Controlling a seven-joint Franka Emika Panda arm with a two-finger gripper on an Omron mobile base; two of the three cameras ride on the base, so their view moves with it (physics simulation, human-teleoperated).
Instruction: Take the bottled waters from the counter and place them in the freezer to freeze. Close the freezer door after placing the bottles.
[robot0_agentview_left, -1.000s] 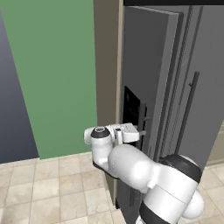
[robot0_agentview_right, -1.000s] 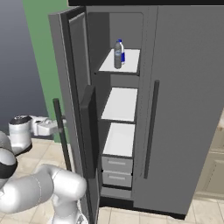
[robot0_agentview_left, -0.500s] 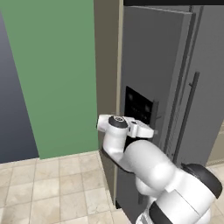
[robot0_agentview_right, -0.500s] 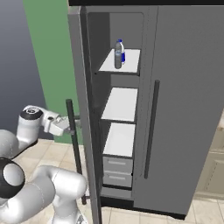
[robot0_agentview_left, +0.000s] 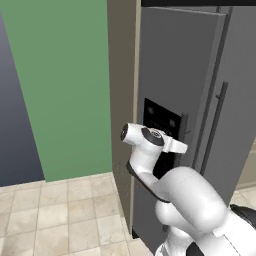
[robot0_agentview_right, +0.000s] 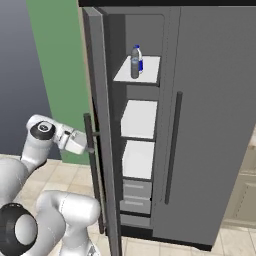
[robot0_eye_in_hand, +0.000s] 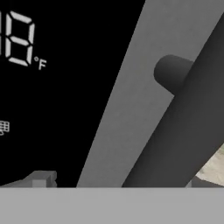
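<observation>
The two bottled waters stand together on the top white shelf of the freezer. The grey one is in front and the white, blue-labelled one is behind it. The freezer door stands ajar, with a wide gap left. My gripper is open at the door's outer face, with the dark bar handle between its fingers. From the other side, the gripper sits at the right edge of the black dispenser panel. In the hand view, the gripper faces the panel and the handle at close range. The counter is out of view.
The plain grey fridge door with its own bar handle is shut to the right. A green wall and tiled floor lie left of the fridge. A cream cabinet stands at the lower right.
The freezer door has swung a good way toward shut. My hand has travelled with it, staying at its handle. The bottles have stayed on the shelf.
</observation>
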